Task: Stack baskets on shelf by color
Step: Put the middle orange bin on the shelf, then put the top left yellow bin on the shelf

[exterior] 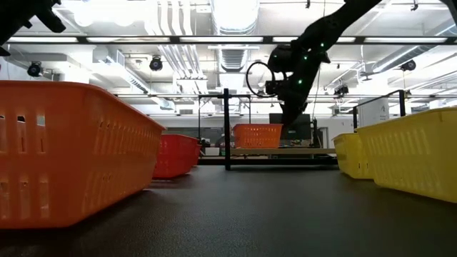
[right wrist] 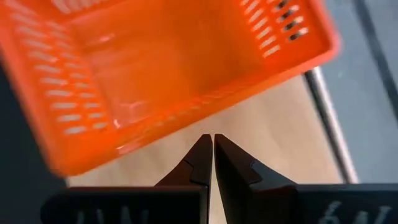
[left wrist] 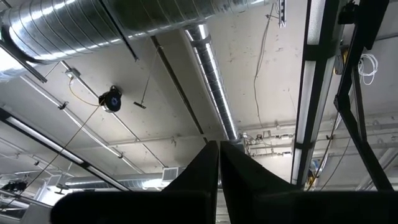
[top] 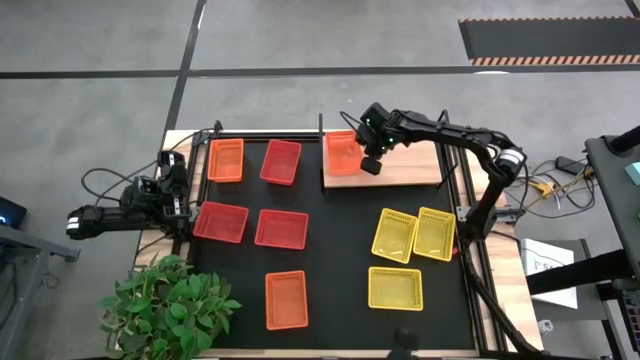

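Progress: one orange basket (top: 342, 153) sits on the shelf (top: 405, 165), at the board's 9 o'clock end; judged from that, only the first placement is done and no stack exists yet. The low view shows this basket (exterior: 257, 135) resting level on the board between the black posts. Right hand (top: 372, 165) hangs just beside the basket's 3 o'clock edge, over bare wood; in the right wrist view its fingers (right wrist: 198, 163) are pressed together with nothing between them, the basket's rim just ahead, so it holds nothing. Left hand (top: 168, 175) is parked off the tabletop's 9 o'clock edge; its wrist view looks up at the ceiling, fingers (left wrist: 202, 171) closed to a thin seam, empty. Count on the black mat (top: 340, 270), high view: orange, two, one at 11 o'clock (top: 225, 160) and one at 6 o'clock (top: 286, 299); red, three, one at 12 o'clock (top: 281, 162), two side by side near 9 o'clock and centre (top: 221, 222) (top: 281, 229); yellow, three, clustered at 4 o'clock (top: 394, 236) (top: 434, 233) (top: 395, 288). Total nine baskets: three orange, three red, three yellow. Remaining, as I judge it: eight baskets to move, two orange onto the placed one, then the red and yellow piles. A potted plant (top: 165, 305) stands at the 7 o'clock corner, clear of the work.
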Controlling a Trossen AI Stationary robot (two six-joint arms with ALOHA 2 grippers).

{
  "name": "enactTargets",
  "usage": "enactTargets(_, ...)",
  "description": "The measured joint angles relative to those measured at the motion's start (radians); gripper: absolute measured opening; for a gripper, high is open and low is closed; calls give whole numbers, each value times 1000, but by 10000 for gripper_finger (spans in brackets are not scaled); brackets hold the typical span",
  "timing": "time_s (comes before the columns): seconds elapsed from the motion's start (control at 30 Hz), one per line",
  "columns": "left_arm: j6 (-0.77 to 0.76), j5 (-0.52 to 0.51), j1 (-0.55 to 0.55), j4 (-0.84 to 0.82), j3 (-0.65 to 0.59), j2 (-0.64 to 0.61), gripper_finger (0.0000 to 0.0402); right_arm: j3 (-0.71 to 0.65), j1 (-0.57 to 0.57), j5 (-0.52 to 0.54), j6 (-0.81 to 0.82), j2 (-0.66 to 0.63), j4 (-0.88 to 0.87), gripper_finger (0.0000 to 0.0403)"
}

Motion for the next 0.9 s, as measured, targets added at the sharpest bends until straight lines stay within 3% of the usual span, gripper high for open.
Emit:
enactTargets(0.13, 0, 0, 0, 0, 0, 0, 0, 0, 43, -40, 9, -1, -5, 11)
enactTargets(0.4, 0, 0, 0, 0, 0, 0, 0, 0, 93, 128, 33, -30, -42, 11)
enactTargets(0.6, 0, 0, 0, 0, 0, 0, 0, 0, 147, 153, 93, -144, -164, 11)
enactTargets(0.9, 0, 0, 0, -1, -1, 0, 0, -30, 409, 140, 208, -325, -200, 11)
